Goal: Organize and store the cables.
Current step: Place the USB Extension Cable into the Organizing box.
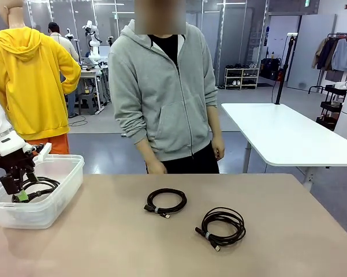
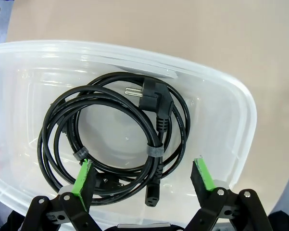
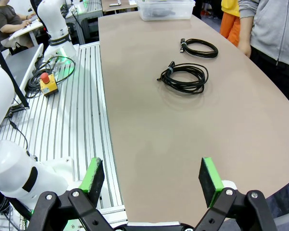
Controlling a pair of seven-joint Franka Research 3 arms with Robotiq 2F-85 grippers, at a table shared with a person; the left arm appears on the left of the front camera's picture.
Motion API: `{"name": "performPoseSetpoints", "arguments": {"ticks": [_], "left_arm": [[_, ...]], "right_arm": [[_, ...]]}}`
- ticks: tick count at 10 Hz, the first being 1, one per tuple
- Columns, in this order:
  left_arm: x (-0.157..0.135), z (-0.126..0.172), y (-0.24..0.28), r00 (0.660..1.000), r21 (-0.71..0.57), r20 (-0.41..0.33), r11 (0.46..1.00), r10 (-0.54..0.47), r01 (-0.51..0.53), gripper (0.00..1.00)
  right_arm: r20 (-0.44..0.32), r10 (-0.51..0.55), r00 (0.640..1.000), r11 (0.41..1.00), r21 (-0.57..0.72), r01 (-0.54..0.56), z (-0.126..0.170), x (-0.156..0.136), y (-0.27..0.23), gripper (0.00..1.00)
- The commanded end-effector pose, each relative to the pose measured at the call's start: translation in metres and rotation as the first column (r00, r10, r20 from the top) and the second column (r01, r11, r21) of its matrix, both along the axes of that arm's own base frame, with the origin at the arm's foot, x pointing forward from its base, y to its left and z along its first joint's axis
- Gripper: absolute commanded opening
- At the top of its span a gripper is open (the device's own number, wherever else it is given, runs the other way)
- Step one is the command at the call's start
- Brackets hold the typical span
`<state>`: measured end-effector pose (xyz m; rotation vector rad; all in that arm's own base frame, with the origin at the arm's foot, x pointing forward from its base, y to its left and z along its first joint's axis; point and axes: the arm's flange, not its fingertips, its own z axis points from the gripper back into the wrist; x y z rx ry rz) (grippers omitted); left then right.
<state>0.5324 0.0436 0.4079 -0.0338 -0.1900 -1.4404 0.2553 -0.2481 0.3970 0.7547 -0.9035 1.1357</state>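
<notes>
Counter (image 1: 104, 242): tan top, and we're on the near side of it. A person (image 1: 161, 98) in a grey zip hoodie stands at the far edge, arms down, hands off the counter. A clear plastic bin (image 1: 60, 199) sits at our left end. Cables: two coiled mains power cables lie overlapping on the bin floor, with grey ties around the loops, a round two-pin plug at the top of the coils and a socket end at the bottom. Two thinner black coils are out on the open counter. The smaller coil (image 1: 167, 191) is near the middle in front of the person. The bigger coil (image 1: 241, 226) is just to its right and closer to us, and the two are near each other but not touching. Both are tied and have small plug ends sticking out. The left end effector (image 2: 142, 166) is down in the bin over the near side of the power cables with its jaws wide apart and nothing gripped; we can't tell whether a pad touches a cord. The right end effector (image 3: 151, 163) hangs over our edge of the counter with its jaws spread and nothing between the pads, well apart from both loose coils.
</notes>
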Motion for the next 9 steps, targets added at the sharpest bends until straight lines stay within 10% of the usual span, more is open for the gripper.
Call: {"name": "performPoseSetpoints", "arguments": {"ticks": [1, 9], "left_arm": [[-0.006, 0.024, 0.002, 0.999, -0.038, 0.019, 0.998, 0.043, -0.042, 1.0], [-0.112, 0.125, 0.039, 0.967, -0.458, 0.035, 0.864, 0.252, -0.209, 1.0]], "right_arm": [[0.009, -0.012, 1.0, 1.0, 0.004, 0.012, 0.002, 0.0, 0.003, 1.0], [0.009, -0.012, 1.0, 1.0, 0.004, 0.012, 0.002, 0.0, 0.003, 1.0]]}}
